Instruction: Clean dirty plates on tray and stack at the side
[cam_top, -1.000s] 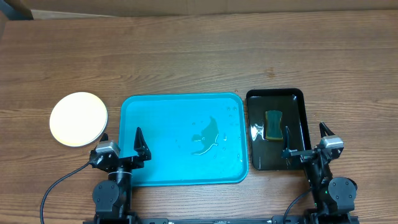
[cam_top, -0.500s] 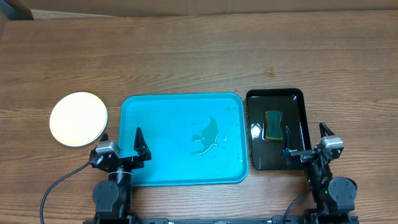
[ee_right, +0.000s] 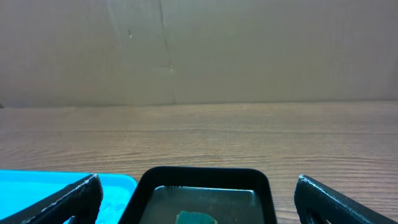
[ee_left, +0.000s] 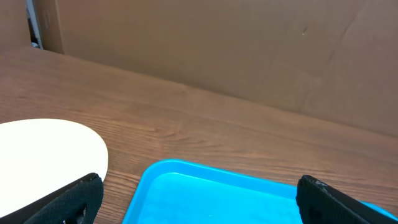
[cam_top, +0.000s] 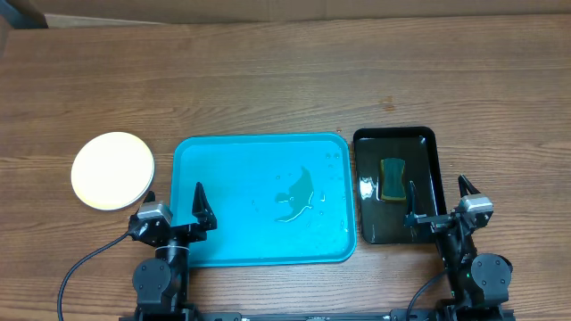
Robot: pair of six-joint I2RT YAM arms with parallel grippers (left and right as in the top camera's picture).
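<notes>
The turquoise tray [cam_top: 223, 160] lies in the middle of the table with no plates on it, only a puddle of water [cam_top: 296, 198]. A stack of round plates [cam_top: 112, 169], white on top, sits on the table left of the tray; it also shows in the left wrist view [ee_left: 43, 155]. How many plates are in the stack I cannot tell. My left gripper [cam_top: 175, 210] is open and empty at the tray's near left corner [ee_left: 186, 186]. My right gripper [cam_top: 440, 203] is open and empty at the near end of the black tray.
A smaller black tray [cam_top: 426, 138] stands right of the turquoise one and holds a green and yellow sponge [cam_top: 393, 179] in some water; the right wrist view shows its rim [ee_right: 205, 174]. Cardboard stands along the table's far edge [cam_top: 161, 20].
</notes>
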